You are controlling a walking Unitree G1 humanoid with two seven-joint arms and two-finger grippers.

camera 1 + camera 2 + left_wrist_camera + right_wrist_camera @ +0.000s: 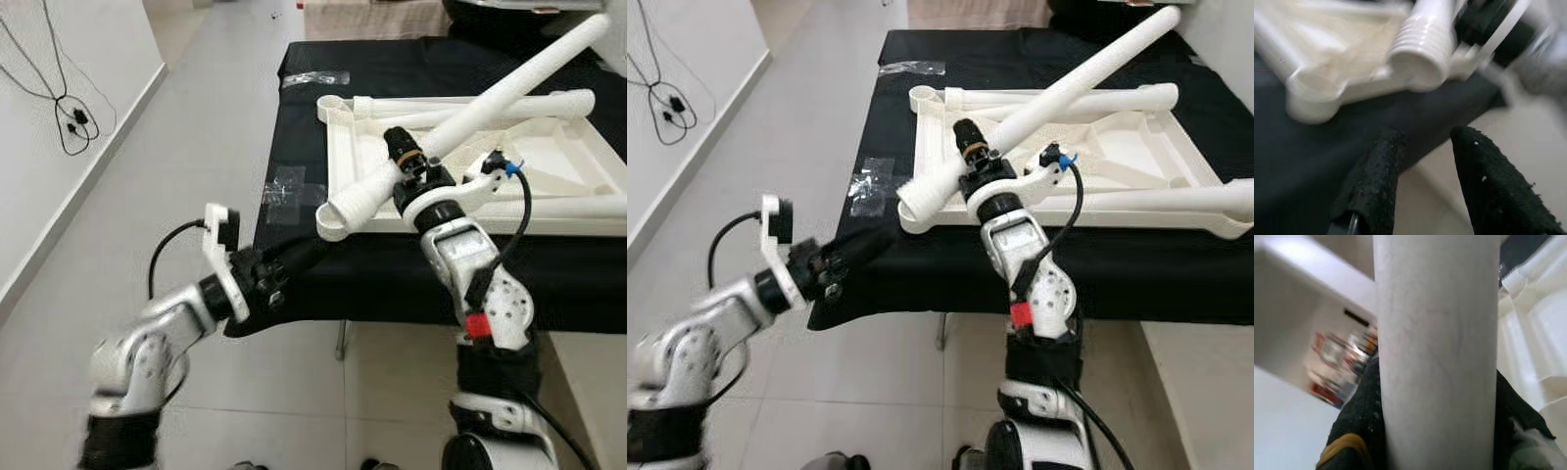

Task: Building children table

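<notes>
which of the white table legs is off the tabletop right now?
The diagonal leg, held in the right end effector, threaded end toward the table edge. The other legs lie flat in the upturned tabletop.

The table leg [460, 117] looks like matt white plastic, smooth along its tube with moulded thread ridges at the near end (clearest in the left wrist view). The upturned children's table [549, 157] has the same dull white plastic. A black matt cloth [392, 264] covers the tabletop. The 2 fingers [1376, 181] of the left tool [294, 257] look rough and grainy black. The floor [196, 147] is pale, faintly glossy tile.
</notes>
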